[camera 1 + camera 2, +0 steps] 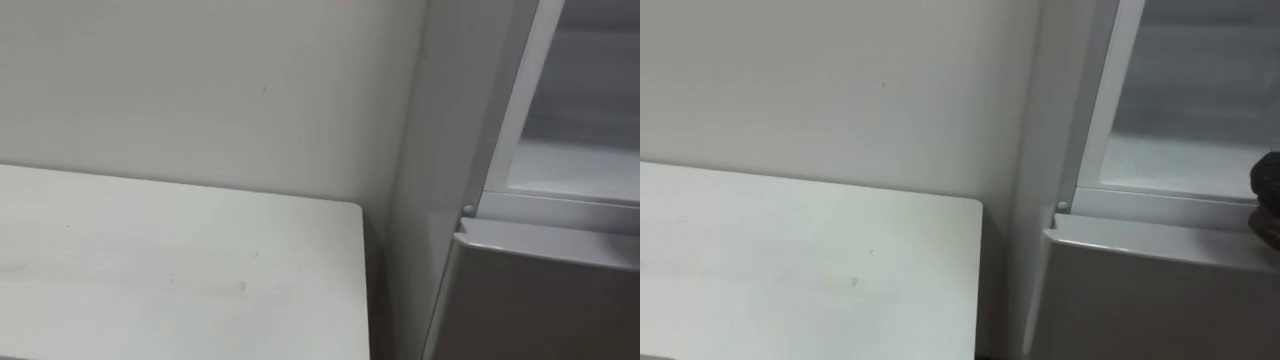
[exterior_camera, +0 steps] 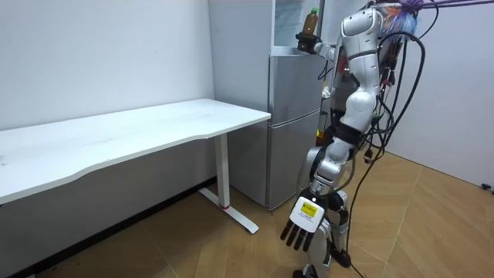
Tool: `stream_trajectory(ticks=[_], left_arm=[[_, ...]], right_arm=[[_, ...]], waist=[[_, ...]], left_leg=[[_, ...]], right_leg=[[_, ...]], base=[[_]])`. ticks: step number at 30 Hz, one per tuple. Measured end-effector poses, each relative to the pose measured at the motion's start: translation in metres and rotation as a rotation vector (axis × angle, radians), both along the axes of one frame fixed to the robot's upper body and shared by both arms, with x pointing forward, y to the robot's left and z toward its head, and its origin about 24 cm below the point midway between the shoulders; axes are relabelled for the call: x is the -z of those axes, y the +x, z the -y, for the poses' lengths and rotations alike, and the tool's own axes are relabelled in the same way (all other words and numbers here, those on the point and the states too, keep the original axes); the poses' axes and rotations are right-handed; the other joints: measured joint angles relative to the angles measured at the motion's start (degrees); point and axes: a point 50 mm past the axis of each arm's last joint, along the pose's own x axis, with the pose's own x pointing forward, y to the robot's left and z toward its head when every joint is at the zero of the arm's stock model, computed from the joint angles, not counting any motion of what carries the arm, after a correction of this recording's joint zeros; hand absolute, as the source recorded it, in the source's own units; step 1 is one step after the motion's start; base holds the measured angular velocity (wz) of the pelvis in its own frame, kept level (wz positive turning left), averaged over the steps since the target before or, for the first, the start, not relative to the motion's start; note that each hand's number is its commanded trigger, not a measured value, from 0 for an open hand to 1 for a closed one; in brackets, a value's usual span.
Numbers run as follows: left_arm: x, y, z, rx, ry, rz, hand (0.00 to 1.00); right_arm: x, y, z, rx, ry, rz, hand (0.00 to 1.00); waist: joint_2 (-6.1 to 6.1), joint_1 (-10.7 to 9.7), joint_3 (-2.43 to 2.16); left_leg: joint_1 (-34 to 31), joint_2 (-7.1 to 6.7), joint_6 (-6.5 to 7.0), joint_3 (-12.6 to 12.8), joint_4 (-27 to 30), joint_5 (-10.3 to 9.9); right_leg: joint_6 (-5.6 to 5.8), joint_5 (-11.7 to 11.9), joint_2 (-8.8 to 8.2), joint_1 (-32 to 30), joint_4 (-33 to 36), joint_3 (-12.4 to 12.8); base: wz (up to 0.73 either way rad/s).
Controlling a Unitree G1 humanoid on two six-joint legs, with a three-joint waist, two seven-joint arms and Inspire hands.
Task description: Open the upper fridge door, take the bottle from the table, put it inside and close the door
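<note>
Your right hand [image 2: 307,42]: fingers curled round the lower part of the bottle [image 2: 311,21]. The bottle is upright at the front edge of the open upper compartment of the fridge [image 2: 294,108]. Your left hand [image 2: 303,221]: fingers straight, slightly spread, hanging low beside the legs. You stand facing the fridge, with the white table [image 2: 116,135] just beside it.

The dark right hand [image 1: 1267,205] is cut off at the right eye view's edge; in the room view it hides the base of the brown, green-capped bottle [image 2: 311,22].
</note>
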Motion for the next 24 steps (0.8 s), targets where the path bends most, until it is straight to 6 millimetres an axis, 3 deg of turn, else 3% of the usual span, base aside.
stream_trajectory(ticks=[6,12,16,21,24], left_arm=[[-0.002,-0.003,-0.004,-0.025,0.000,0.012,0.00],[-0.005,-0.006,-0.007,-0.031,0.011,0.010,0.00],[-0.005,-0.006,-0.009,-0.032,0.015,0.013,0.00],[-0.006,-0.006,-0.010,-0.041,0.019,0.017,0.00],[-0.006,-0.007,-0.011,-0.044,0.022,0.014,0.00]], right_arm=[[-0.011,0.005,0.007,0.065,-0.004,-0.014,1.00],[-0.038,0.014,0.017,0.109,-0.003,0.027,1.00],[-0.049,0.020,0.014,0.090,-0.039,0.034,1.00],[-0.064,0.027,0.007,0.064,-0.058,0.071,1.00],[-0.069,0.029,0.006,0.053,-0.065,0.083,1.00]], waist=[[-0.91,1.2,0.21],[-1.63,1.2,-0.05],[-2.55,1.9,0.04],[-2.09,2.2,0.00],[-1.51,2.5,-0.31]], left_leg=[[-0.8,0.03,-0.03,0.0,0.2,0.0],[-0.7,-0.10,0.00,-0.6,0.4,0.1],[-1.1,-0.08,0.01,-0.6,0.9,0.0],[-1.4,-0.09,0.01,-0.8,1.0,0.0],[-1.6,-0.13,0.01,-1.3,0.8,0.0]], right_leg=[[0.04,0.0,-0.09,-1.2,0.7,-0.3],[0.04,0.0,-0.40,-0.9,0.7,-2.2],[0.04,0.0,-0.42,-1.0,0.7,-2.3],[0.04,0.0,-0.45,-1.1,0.6,-2.6],[0.04,0.0,-0.48,-1.0,0.7,-2.8]], base=[[0.00],[0.06],[0.00],[0.01],[0.06]])
